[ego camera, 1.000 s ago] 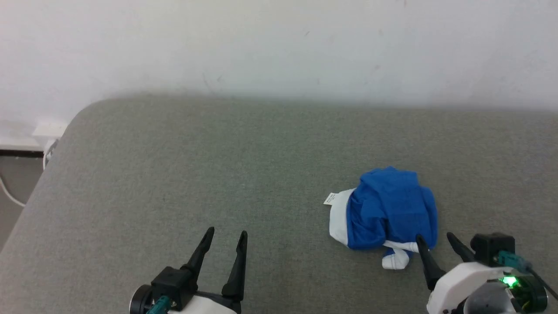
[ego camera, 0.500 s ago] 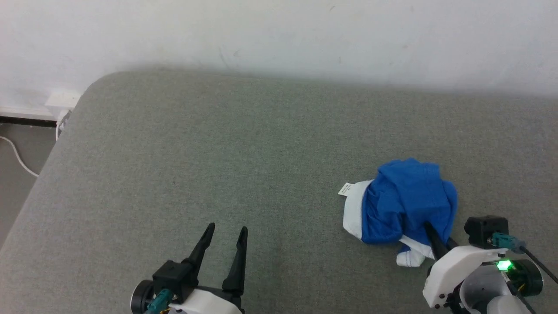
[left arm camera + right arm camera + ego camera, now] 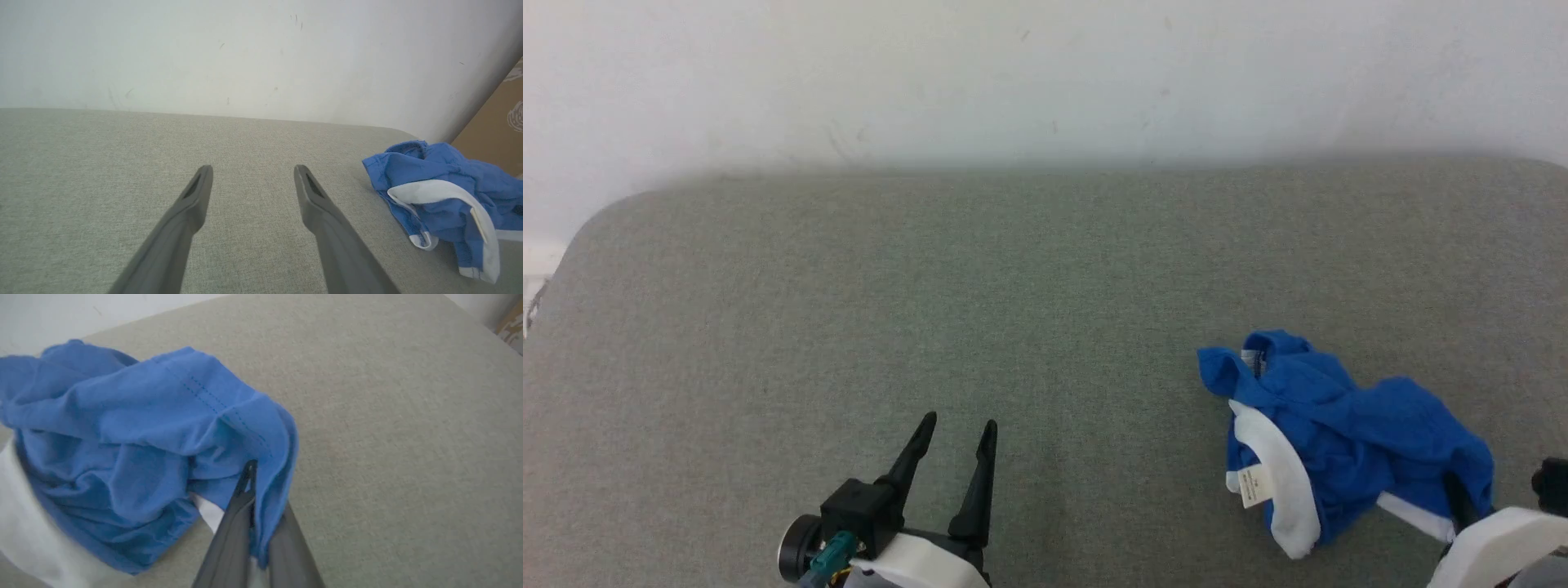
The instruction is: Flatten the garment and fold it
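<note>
1. Clamping on a fold of blue cloth, the right gripper (image 3: 253,473) has its two dark fingers pressed together with a stitched edge pinched between them. A second ago they stood apart, just short of the heap.
2. At the near right of the grey fabric-covered surface (image 3: 1013,286) lies the garment (image 3: 1356,425), bright blue soft shorts with white trim, its near side held by that gripper.
3. It is no longer a tight ball. The bundle is drawn out toward the right gripper, and the curved white band (image 3: 1278,465) with its small label (image 3: 1255,486) has turned to face the near edge of the surface.
4. Toward the near left of the surface, well apart from the shorts, the left gripper (image 3: 958,425) hovers with fingers spread and nothing between them, posed as before.
5. The whole head view has swung, so the shorts' shift across the picture is partly camera motion. The change of shape is real.
6. For the task, I judge this the start of flattening: one hold is secured, but the cloth is still crumpled and nothing is folded. A second hold by the left gripper, perhaps on the white band, would likely be needed to spread it.
7. Beyond the far edge of the surface stands a plain white wall (image 3: 1045,73).
</note>
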